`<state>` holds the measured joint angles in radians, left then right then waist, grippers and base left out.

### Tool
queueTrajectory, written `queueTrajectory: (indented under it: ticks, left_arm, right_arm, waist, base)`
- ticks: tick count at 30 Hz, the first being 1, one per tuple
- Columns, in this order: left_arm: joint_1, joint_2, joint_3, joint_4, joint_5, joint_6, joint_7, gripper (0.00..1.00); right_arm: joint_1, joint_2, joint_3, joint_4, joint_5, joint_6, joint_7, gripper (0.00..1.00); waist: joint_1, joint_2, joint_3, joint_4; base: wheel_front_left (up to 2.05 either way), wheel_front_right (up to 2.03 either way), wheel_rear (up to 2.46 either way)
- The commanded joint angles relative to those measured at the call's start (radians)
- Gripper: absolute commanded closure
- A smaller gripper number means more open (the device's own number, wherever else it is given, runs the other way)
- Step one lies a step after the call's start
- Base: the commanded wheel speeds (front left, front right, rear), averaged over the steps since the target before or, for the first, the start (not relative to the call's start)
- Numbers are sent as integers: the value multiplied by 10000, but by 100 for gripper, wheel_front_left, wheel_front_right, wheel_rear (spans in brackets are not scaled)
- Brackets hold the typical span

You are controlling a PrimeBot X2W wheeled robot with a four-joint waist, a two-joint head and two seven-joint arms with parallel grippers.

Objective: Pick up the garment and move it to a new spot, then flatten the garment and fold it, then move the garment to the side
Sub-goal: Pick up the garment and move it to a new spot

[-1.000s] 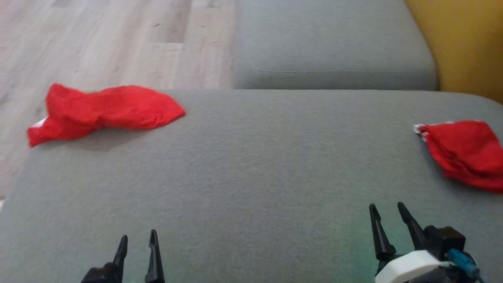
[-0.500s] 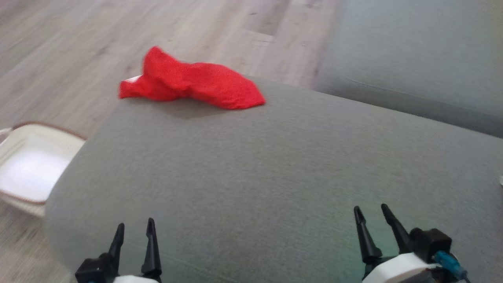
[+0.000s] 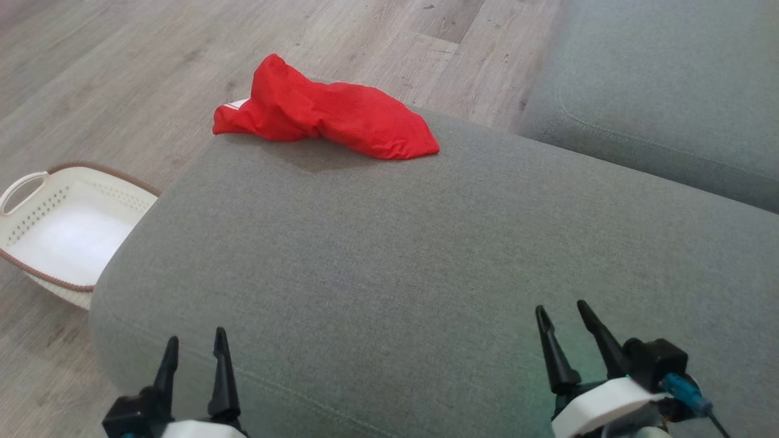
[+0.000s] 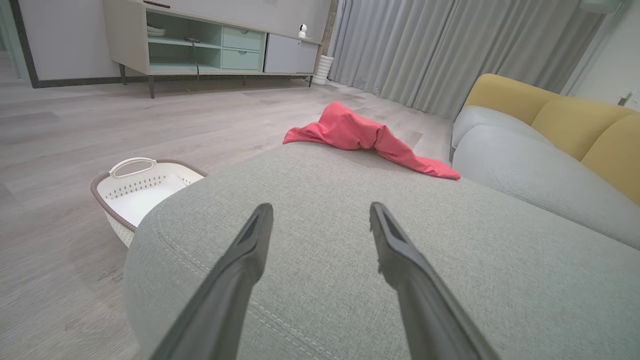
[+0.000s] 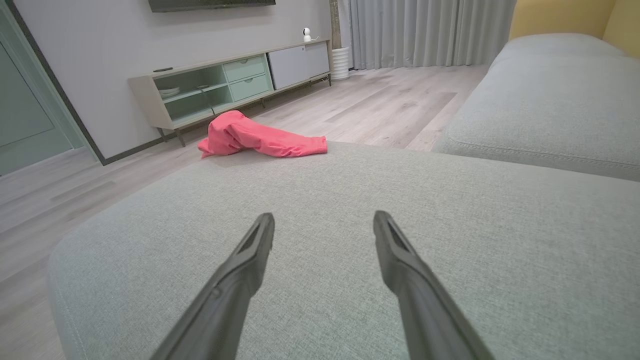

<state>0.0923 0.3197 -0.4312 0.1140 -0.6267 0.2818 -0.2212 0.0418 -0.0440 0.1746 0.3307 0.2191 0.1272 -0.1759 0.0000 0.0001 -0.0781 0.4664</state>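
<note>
A crumpled red fabric garment (image 3: 328, 118) lies at the far edge of a wide grey upholstered sofa cushion (image 3: 426, 255), with bare fabric stretching to the near edge. There the left tool (image 3: 196, 336) and right tool (image 3: 560, 307) are both spread wide, holding nothing.

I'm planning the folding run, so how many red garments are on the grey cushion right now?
1. The red garment lies crumpled at the far left corner of the grey cushion. The cushion runs past the head view's right edge, so more could lie unseen.
</note>
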Motion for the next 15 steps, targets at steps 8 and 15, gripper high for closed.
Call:
queueTrajectory:
  ticks: [8,15]
  left_arm:
    - [-772,806,971,-1436,47,159,22,0]
    - [-2918,2562,2230,-2316,66,-2,1070,0]
  right_arm:
    - [-538,-62,-277,-814,-406,35,129,0]
    - [-1340,-62,-433,-1738,-1188,35,700,0]
  waist:
    - [0,-1,466,-372]
    - [0,-1,1692,-1346]
  base:
    - [0,0,0]
    - [0,0,0]
